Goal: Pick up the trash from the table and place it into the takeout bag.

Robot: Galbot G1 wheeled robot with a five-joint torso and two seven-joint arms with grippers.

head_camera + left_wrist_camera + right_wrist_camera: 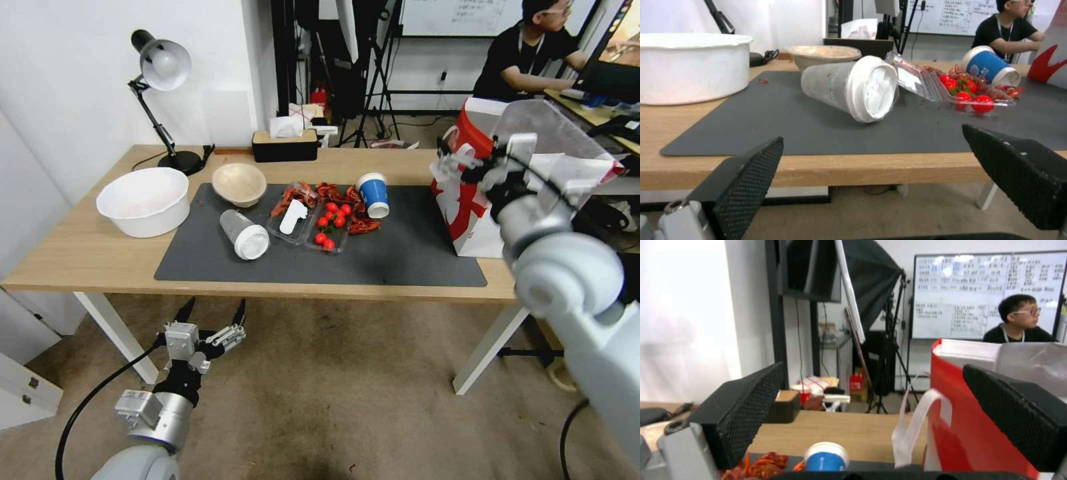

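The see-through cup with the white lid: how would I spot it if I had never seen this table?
Find the dark grey mat on the long wooden table. Toward the mat's left end, just in front of the beige bowl, lies the lidded cup. Unlike the blue paper cup farther right, it is frosted-clear, with a flat white lid facing the near edge.

Left gripper [212, 313] hangs below desk [80, 250] front edge at 7 o'clock, fingers [185, 311] spread, nothing between. Right gripper [460, 163] raised at 3 o'clock, at near-left rim of takeout bag [467, 213]; fingers' state unclear. On dark mat [400, 253]: translucent lidded cup [244, 235] on its side, blue paper cup [373, 195] tipped, beige bowl [239, 183], clear tray with cherry tomatoes [331, 223]. White tub [143, 201] at 9 o'clock, off mat.
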